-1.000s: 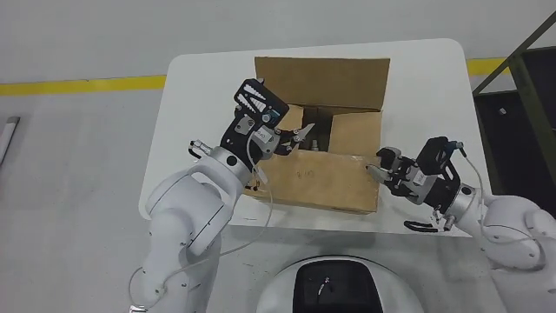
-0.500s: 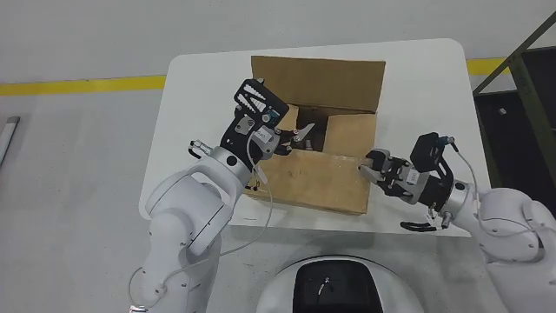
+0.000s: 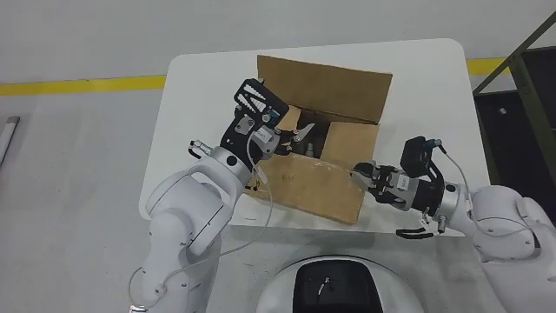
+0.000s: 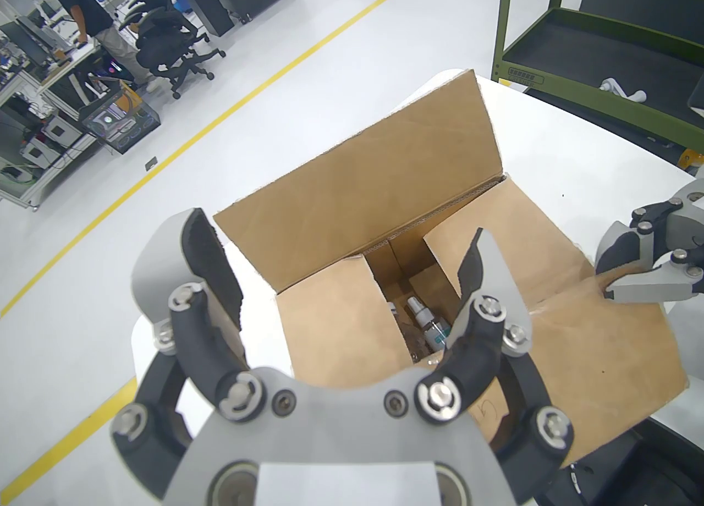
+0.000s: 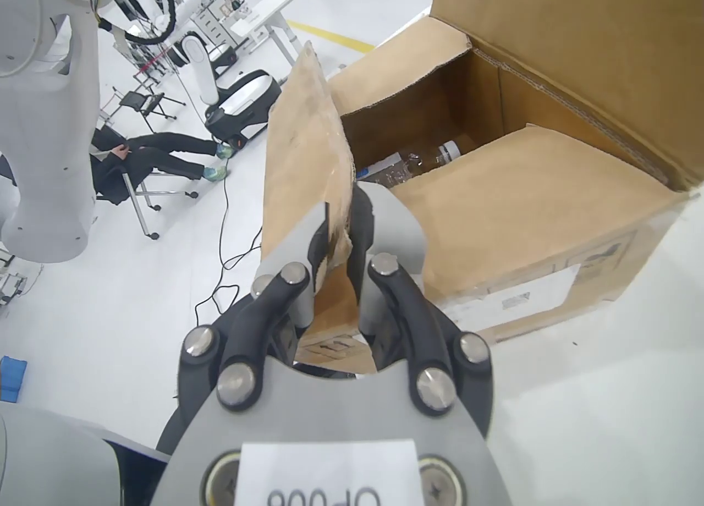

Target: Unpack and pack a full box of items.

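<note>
We see the right gripper (image 5: 341,219) clamped on the near flap (image 3: 308,183) of the cardboard box (image 3: 326,87). The left gripper (image 4: 336,233) hovers above the box's opening, jaws spread wide, over bottles (image 4: 426,318) lying inside. The box rests on the white table (image 3: 434,78).

I'm looking down on a white surface (image 3: 195,104) with rounded corners. One cardboard box (image 3: 326,87) sits directly on it, top flaps open, closer to the robot's edge than to the far one. The box is turned slightly askew to the surface's edges. Bare white top shows beyond its far side and along both its left and right sides.
</note>
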